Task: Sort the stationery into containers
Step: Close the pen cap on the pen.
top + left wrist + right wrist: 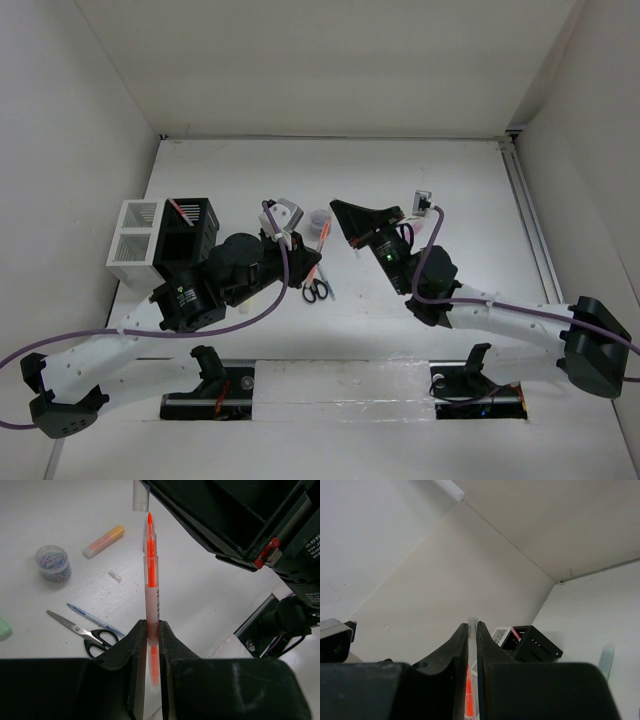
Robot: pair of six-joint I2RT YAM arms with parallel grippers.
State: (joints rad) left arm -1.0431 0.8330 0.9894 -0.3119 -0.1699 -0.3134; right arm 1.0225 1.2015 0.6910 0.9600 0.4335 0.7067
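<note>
Pinching fingers (131, 652) grip slim orange pen (151, 580), cap (141, 495) off.

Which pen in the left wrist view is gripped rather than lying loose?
The orange pen, clamped in the left end effector; the blue pen lies flat on the table by the scissors.
</note>
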